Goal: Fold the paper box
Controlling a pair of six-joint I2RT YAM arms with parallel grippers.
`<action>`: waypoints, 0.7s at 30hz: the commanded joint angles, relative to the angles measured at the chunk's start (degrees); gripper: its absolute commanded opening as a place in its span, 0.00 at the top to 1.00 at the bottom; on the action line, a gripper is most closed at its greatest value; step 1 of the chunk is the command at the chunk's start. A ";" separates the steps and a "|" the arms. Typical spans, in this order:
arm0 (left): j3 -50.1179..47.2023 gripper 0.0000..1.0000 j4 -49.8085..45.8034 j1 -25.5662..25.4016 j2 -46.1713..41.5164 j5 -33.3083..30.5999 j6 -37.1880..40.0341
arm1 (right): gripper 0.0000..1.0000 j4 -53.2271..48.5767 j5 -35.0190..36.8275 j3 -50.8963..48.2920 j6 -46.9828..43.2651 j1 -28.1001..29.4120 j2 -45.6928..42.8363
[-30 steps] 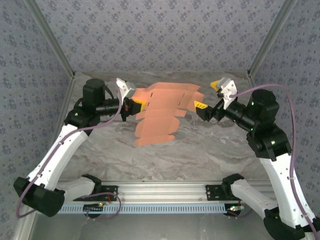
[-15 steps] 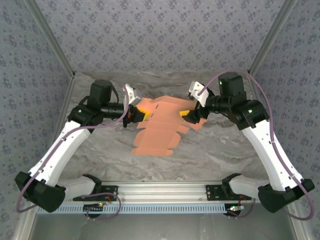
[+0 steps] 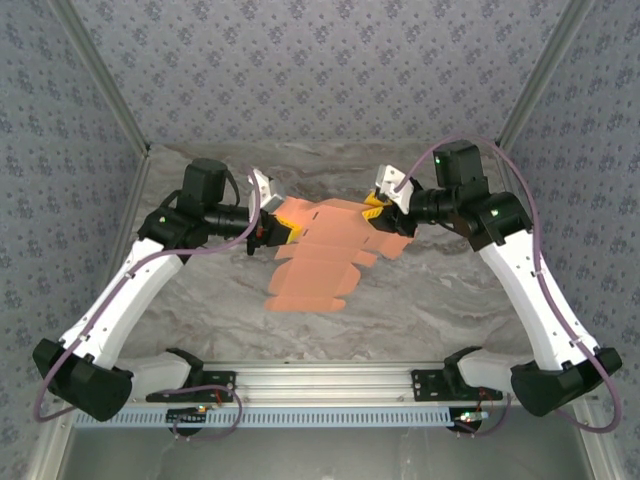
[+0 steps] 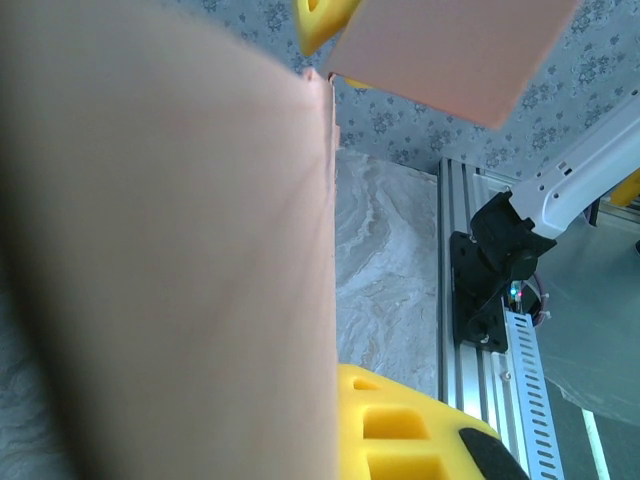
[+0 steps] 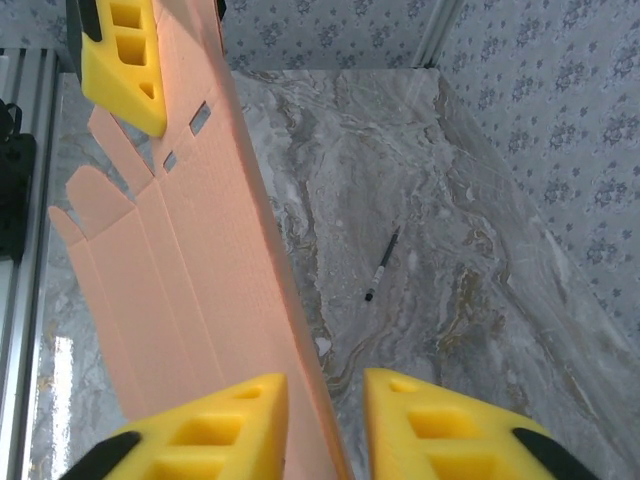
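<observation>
Left hand [image 3: 272, 232] pinches the paper box [image 3: 320, 255]; right hand [image 5: 325, 382] narrow astride its edge, grip uncertain; a loose hold could let it slip.

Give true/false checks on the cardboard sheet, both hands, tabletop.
The salmon-orange die-cut cardboard sheet lies flat on the marble table. False: the left hand holds it up, tilted.
The left hand is shut on the sheet's edge. True.
The sheet passes between the right hand's yellow fingers. True.
A thin black pen-like stick lies on the sheet. False: it lies on bare marble, apart from the sheet.
The sheet is folded into a closed box. False: it is unfolded, flaps and slots showing.
</observation>
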 commanded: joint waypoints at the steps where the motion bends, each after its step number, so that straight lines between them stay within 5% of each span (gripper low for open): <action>1: 2.17 0.97 0.37 -0.50 0.08 1.78 0.63 | 0.84 -0.16 -0.20 1.36 -0.15 0.06 -0.32; 5: 1.19 0.93 2.91 -0.50 0.01 1.52 -1.29 | 0.94 0.87 1.17 -0.30 0.87 0.38 -1.53; 7: -0.09 0.81 4.75 -0.50 -0.40 1.58 -2.17 | 0.99 1.79 0.73 -1.72 1.57 0.21 -2.65; 13: -4.16 0.66 10.47 -0.50 -2.48 1.99 -3.35 | 1.00 4.54 -6.02 -4.84 5.07 -2.29 -5.93; 21: -5.44 0.78 14.10 -0.36 -2.70 2.99 -4.90 | 1.00 6.33 -8.86 -5.86 8.07 -3.75 -7.11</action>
